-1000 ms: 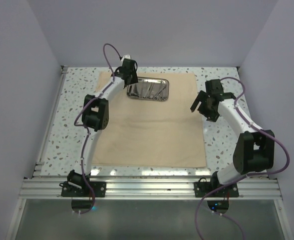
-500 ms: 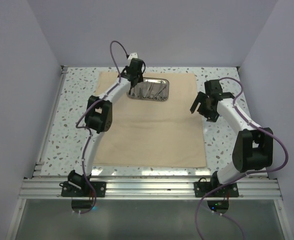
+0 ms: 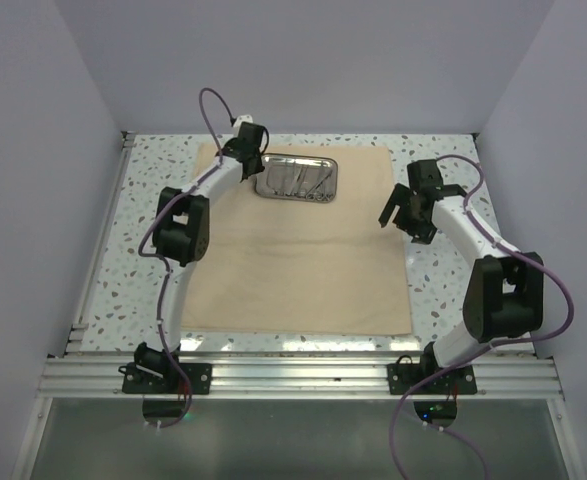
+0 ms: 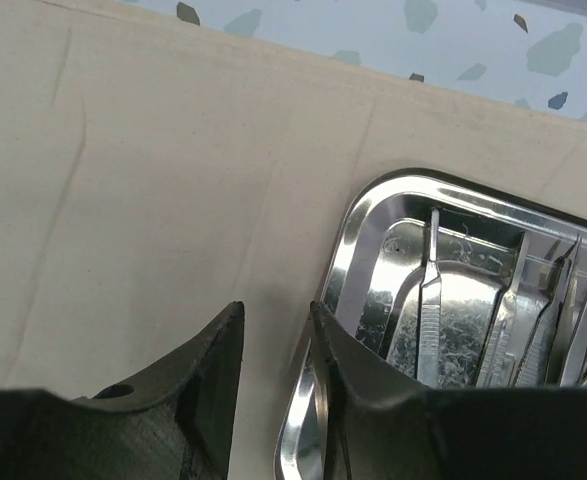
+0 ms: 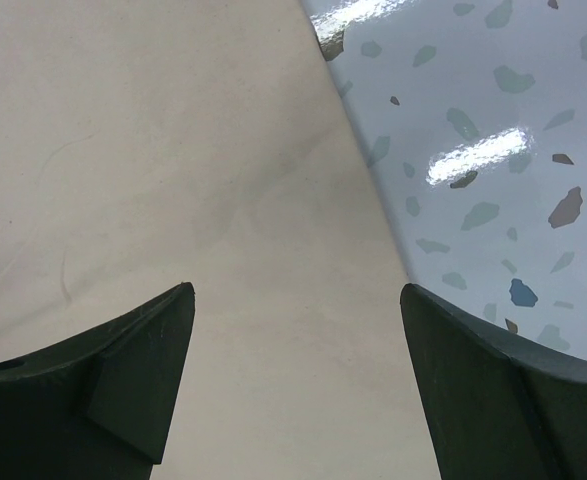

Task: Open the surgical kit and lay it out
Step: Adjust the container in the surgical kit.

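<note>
The tan cloth wrap (image 3: 303, 260) lies spread flat on the table. The shiny steel tray (image 3: 336, 180) sits on its far part and holds several thin silver instruments (image 3: 298, 180). My left gripper (image 3: 257, 172) is at the tray's left end. In the left wrist view the tips (image 4: 276, 308) are a narrow gap apart and straddle the tray's rim (image 4: 358, 225); one finger is over the cloth (image 4: 153, 180), the other over the tray beside tweezers (image 4: 430, 310). My right gripper (image 3: 401, 222) is wide open and empty (image 5: 296, 290) over the cloth's right edge (image 5: 173, 150).
The speckled white tabletop (image 5: 493, 100) shows to the right of the cloth. Grey walls enclose the table on the left, back and right. An aluminium rail (image 3: 293, 375) runs along the near edge by the arm bases.
My left gripper swung right over the tray's left end, then back left to its rim. The tray, cloth and right arm have stayed in place.
</note>
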Available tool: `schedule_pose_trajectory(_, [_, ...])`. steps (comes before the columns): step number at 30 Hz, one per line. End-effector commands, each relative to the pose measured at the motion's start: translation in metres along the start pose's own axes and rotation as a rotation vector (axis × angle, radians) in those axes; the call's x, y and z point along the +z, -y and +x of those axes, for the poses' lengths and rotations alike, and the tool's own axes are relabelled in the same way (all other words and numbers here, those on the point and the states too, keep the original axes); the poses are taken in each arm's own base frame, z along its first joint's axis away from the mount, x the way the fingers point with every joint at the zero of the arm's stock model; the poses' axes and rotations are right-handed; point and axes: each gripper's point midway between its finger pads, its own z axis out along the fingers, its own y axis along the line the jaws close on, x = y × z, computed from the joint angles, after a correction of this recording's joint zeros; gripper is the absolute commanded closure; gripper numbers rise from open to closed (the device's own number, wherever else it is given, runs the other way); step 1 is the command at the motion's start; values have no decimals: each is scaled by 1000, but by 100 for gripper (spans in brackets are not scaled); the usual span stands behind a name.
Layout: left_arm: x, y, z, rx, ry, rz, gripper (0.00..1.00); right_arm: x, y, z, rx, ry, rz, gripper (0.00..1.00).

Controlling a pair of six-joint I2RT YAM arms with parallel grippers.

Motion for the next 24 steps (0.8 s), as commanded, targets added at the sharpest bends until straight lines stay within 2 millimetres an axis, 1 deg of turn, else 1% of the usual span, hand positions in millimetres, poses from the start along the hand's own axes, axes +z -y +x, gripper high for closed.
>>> schedule_pose_trajectory(1, [-17,15,-5,36,-10,90,64,0,-6,-11,-7,28,-15,12])
schedule_pose_trajectory(3, [-17,16,2,46,-29,109,64,1,-6,-11,-9,28,-15,12])
schedule_pose_trajectory(7, [-19,21,6,57,-38,145,64,3,-6,-10,-9,24,-13,12])
schedule_pose_trajectory(10, [-18,19,10,62,-52,137,65,4,-5,-9,-11,22,-10,13])
schedule_pose_trajectory(11, [-17,18,11,65,-61,130,66,4,-5,-9,-14,22,-10,13])
schedule_pose_trajectory(12, [-13,17,13,68,-68,120,74,3,-6,-10,-14,25,-12,13])
schedule_pose_trajectory(14, [-12,12,21,75,-101,99,83,3,-5,-10,-17,23,-8,13])
schedule_pose_trajectory(15, [-12,10,26,77,-112,92,90,3,-4,-10,-19,24,-7,13])
schedule_pose_trajectory(16, [-13,7,29,78,-121,89,94,3,-5,-10,-22,25,-7,13])
schedule_pose_trajectory(17, [-16,6,27,74,-119,90,98,3,-5,-11,-22,25,-5,13])
schedule_pose_trajectory(18, [-15,1,37,80,-141,82,100,3,-4,-11,-22,26,-5,13])
schedule_pose_trajectory(21, [-23,-3,45,96,-155,96,100,4,-4,-12,-22,27,-3,13])
schedule_pose_trajectory(22, [-24,-5,43,107,-146,101,100,5,-4,-12,-22,24,-2,13])
schedule_pose_trajectory(23, [-31,-6,35,112,-129,106,100,5,-5,-12,-23,27,-3,13])
schedule_pose_trajectory(24, [-32,-11,42,127,-142,102,100,5,-5,-12,-25,28,-1,13])
